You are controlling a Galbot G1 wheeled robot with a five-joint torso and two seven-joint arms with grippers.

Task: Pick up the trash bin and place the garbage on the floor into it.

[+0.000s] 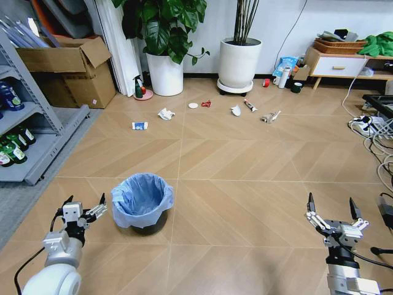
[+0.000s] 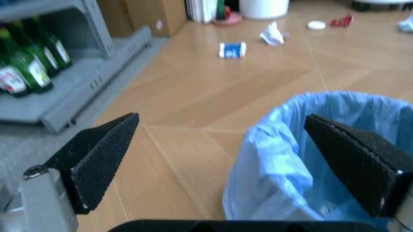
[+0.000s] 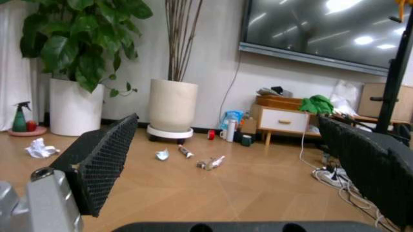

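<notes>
The trash bin (image 1: 142, 203) is seen upright on the floor (image 1: 245, 160) just at 3 o'clock of the open left hand (image 1: 84, 208), far nearer than the open right hand (image 1: 332, 211).

The trash bin (image 2: 310, 159) is cut off at the lower edge of the left wrist view, and its black shell stays mostly hidden under the blue liner (image 1: 141, 198). Far across the floor (image 1: 245, 160), the red scrap (image 1: 206, 104) and the pale bits (image 1: 270, 117) are too small to identify.
</notes>
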